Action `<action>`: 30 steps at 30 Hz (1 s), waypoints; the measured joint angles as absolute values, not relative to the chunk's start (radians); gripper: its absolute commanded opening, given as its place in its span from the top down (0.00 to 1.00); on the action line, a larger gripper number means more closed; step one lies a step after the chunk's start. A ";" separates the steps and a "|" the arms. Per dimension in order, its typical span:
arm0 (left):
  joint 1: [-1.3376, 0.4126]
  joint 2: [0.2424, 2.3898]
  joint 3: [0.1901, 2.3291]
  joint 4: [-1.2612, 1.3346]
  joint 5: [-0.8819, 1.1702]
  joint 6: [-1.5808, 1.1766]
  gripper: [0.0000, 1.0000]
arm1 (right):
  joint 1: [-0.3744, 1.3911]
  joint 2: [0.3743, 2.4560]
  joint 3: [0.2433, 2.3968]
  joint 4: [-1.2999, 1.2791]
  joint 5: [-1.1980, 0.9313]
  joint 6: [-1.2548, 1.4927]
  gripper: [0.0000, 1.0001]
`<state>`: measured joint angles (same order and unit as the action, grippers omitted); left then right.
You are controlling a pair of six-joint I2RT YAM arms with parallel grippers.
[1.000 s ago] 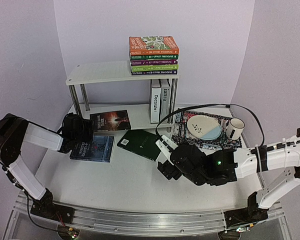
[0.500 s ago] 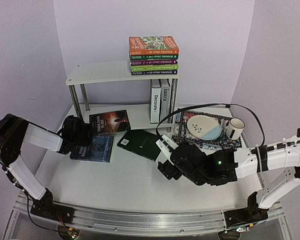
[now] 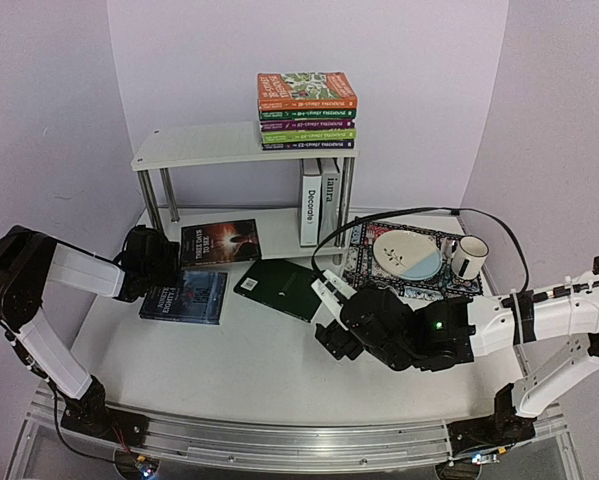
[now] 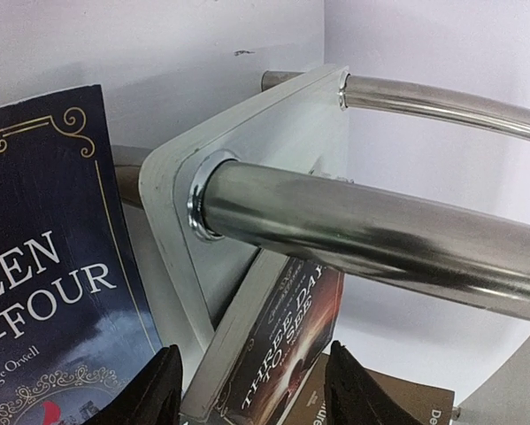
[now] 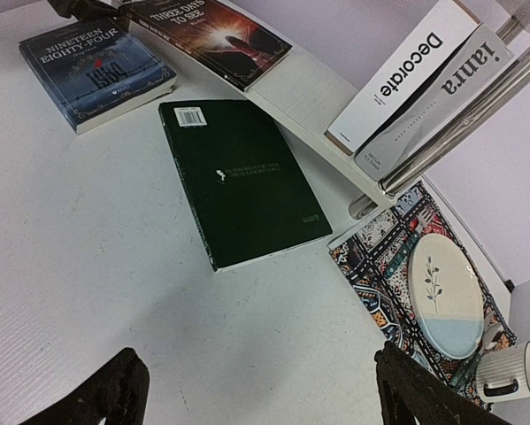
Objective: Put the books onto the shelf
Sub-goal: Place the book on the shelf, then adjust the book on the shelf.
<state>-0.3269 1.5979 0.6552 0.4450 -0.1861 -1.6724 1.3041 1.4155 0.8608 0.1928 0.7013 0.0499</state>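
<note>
– Books next in line: which one, and where?
– "Three Days to See" (image 3: 219,241), I'd judge. It lies flat on the lower board (image 3: 279,225) of the shelf (image 3: 199,148), one corner over the front edge, its long side roughly along the board. The left gripper (image 4: 260,394) is right at it, by the chrome leg (image 4: 380,239). Its fingers stand partly apart, with the book's edge and the board's edge between them. Whether they press on the book I cannot tell.
– And the others?
– "Nineteen Eighty-Four" (image 5: 92,66), with George Orwell's name on the cover, lies flat on the table (image 3: 259,370) just beside that gripper. The dark green book (image 5: 242,177) lies flat mid-table, its long axis slanting toward the shelf. It is just ahead of the right gripper (image 5: 265,390), the nearer arm, whose jaws hang wide and empty. A barcode shows on its cover; the small print is too fine to read.
– Anything shelved?
– "Decorate" (image 5: 404,75) and "ianra" (image 5: 464,71) stand upright at the lower board's right end. A stack (image 3: 307,110) lies on the top board, its spines unreadable.
</note>
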 measured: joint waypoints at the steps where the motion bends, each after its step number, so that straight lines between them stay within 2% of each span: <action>1: -0.325 1.599 0.657 0.445 -0.186 -1.672 0.44 | 1.304 1.415 0.861 0.193 0.701 0.050 0.11; 3: -0.320 1.600 0.659 0.445 -0.186 -1.668 0.43 | 1.304 1.415 0.861 0.192 0.701 0.050 0.11; 5: -0.319 1.600 0.660 0.445 -0.186 -1.662 0.38 | 1.304 1.415 0.861 0.192 0.701 0.050 0.11; 11: -0.314 1.574 0.638 0.446 -0.183 -1.634 0.11 | 1.304 1.415 0.861 0.186 0.702 0.051 0.10; 14: -0.301 1.496 0.578 0.444 -0.186 -1.617 0.08 | 1.304 1.413 0.861 0.183 0.704 0.053 0.10; 17: -0.278 1.410 0.522 0.435 -0.185 -1.602 0.09 | 1.304 1.406 0.861 0.181 0.704 0.053 0.10; 20: -0.259 1.335 0.477 0.416 -0.174 -1.589 0.18 | 1.304 1.400 0.861 0.180 0.704 0.054 0.10; 22: -0.255 1.297 0.459 0.402 -0.148 -1.584 0.20 | 1.304 1.399 0.861 0.180 0.704 0.054 0.10; 30: -0.299 1.276 0.454 0.390 0.049 -1.571 0.23 | 1.304 1.399 0.861 0.179 0.704 0.053 0.10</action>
